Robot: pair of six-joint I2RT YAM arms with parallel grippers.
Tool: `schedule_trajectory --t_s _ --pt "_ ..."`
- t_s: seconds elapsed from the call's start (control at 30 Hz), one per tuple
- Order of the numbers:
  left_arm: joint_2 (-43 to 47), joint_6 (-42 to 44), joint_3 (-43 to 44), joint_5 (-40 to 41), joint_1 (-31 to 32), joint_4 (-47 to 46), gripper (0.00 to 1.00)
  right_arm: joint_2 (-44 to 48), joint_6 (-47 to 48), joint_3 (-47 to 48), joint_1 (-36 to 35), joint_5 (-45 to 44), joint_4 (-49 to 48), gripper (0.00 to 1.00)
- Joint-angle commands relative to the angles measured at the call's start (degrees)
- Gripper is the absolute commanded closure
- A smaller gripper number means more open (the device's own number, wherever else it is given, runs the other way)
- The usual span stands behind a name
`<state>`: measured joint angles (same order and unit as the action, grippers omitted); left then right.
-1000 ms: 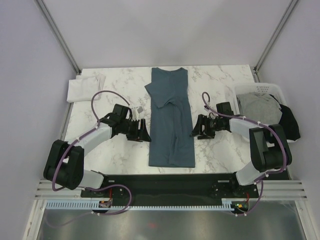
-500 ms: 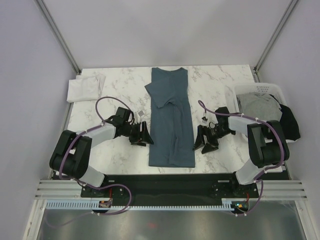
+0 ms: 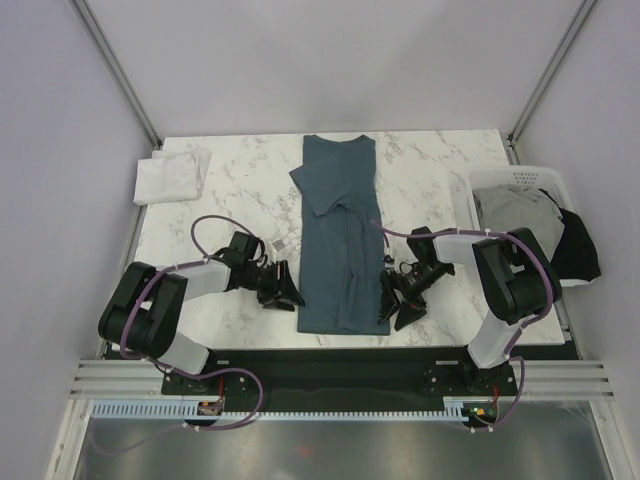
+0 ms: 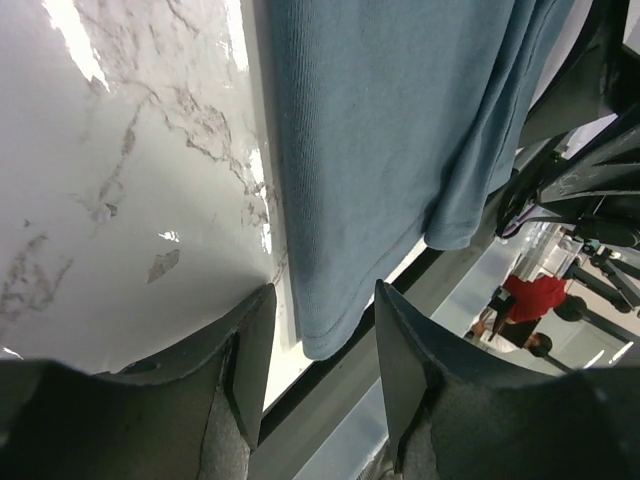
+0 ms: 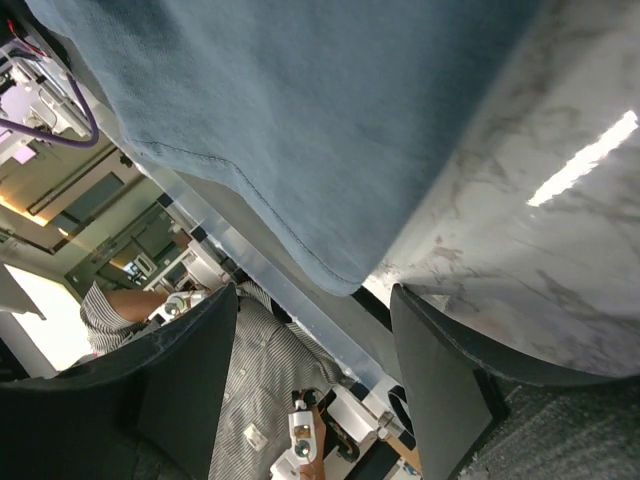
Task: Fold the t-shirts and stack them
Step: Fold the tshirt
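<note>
The left gripper point(image 3: 284, 291) has its two black fingers point(image 4: 250, 350) spread apart and holds nothing. In its wrist view the near-left hem corner of the dark slate-blue cotton t-shirt point(image 3: 342, 240) lies just ahead of the gap. The right gripper point(image 3: 393, 309) mirrors it, its jaws also wide and empty, facing the near-right hem corner, which lies just short of the near edge of the white marble-patterned table point(image 3: 240, 190).

The blue shirt lies flat down the middle of the table, collar towards the far edge, already narrowed to a long strip with one sleeve folded inward. It looks light, limp and thin, so it should drape and slide easily on the smooth top. The hem corners look like the best hold, one per gripper, pinching all layers so the strip lifts evenly.

A white cloth t-shirt point(image 3: 172, 175) sits at the far-left corner. A light grey t-shirt point(image 3: 515, 215) and a black t-shirt point(image 3: 578, 245) lie in the white slatted plastic basket point(image 3: 520, 178) at the right edge.
</note>
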<state>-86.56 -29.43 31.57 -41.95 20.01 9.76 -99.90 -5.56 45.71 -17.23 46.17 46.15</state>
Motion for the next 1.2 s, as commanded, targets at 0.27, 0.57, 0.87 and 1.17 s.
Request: schedule_trajectory --t_s 0.27,0.57,0.87,1.17 --pt "0.7 -1.8 -2.4 0.4 4.0 -0.6 0.52 -1.0 1.0 0.5 -1.5 -1.9 -3.7 0.31" --pt "-0.7 -1.9 -2.0 -0.1 6.1 -0.7 0.59 -3.8 1.1 1.7 -1.5 -2.0 -4.3 0.42" --pt "-0.4 -1.9 -2.1 -0.8 6.1 -1.0 0.69 -6.8 1.6 3.6 -1.5 -1.3 -4.1 0.49" --pt "-0.7 -1.6 -2.2 -1.0 6.2 -1.1 0.80 -6.1 2.2 3.4 -1.5 -1.2 -3.8 0.56"
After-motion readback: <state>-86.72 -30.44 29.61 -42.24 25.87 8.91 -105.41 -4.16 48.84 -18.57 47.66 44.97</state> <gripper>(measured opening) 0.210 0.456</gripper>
